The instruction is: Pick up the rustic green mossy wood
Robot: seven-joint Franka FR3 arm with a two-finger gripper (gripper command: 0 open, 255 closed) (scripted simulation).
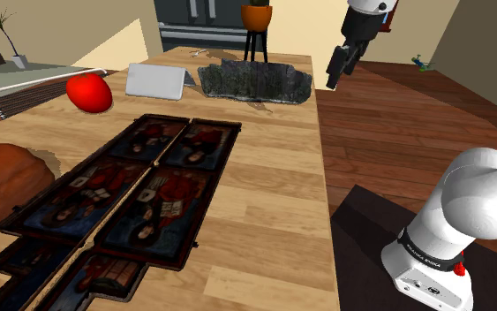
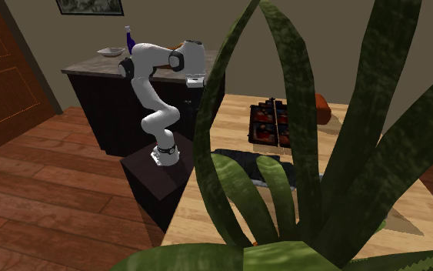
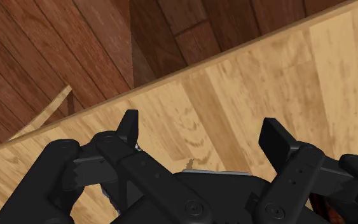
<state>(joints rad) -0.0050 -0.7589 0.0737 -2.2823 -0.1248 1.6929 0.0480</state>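
Pincer (image 3: 201, 127) open, empty, over table (image 3: 311, 70) edge; mossy wood (image 1: 255, 82) partly behind plant leaves (image 2: 303, 146)

Plant leaves (image 2: 314, 154) hide most of the table (image 2: 234, 131) and part of the mossy wood (image 2: 241, 160). Arm (image 1: 368, 11) cut off by shoulder view's top edge; dark trays (image 1: 105, 203) and brown mound (image 1: 3, 181) run off its left and bottom edges

We see dark grey-green, mottled wood (image 1: 255, 81) on a pale, grained table (image 1: 273, 203). There is a red ball (image 1: 89, 92), a white slab (image 1: 155, 82), and dark trays (image 1: 171, 190) patterned in red and blue. The plank floor (image 1: 396, 124) is reddish-brown and the gripper (image 3: 201, 127) is black.
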